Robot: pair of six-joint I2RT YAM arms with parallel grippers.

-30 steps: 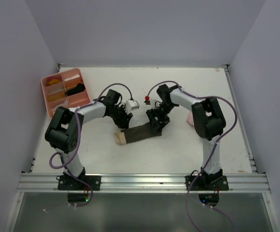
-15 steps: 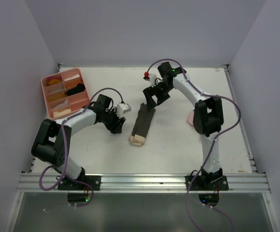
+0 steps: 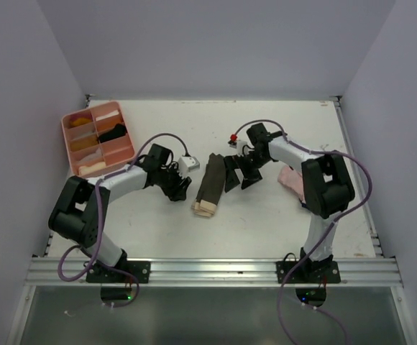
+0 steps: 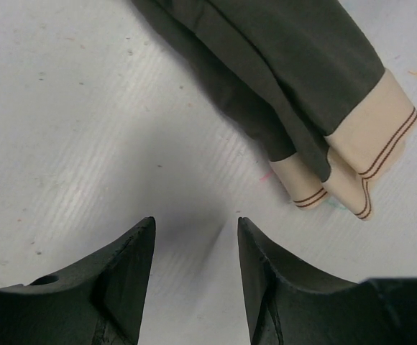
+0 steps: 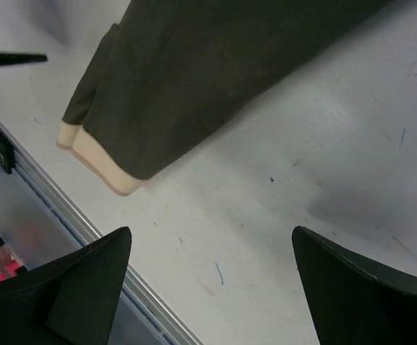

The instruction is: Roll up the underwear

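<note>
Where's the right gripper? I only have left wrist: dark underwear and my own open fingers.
Observer: The right gripper sits just right of the dark underwear, jaws wide open, holding nothing.
Operator: Second piece?
Observer: The pink underwear lies further right, partly hidden behind the right arm.
Operator: Tray?
Observer: The pink tray sits far left, beyond the left gripper, with small items in its compartments.
</note>
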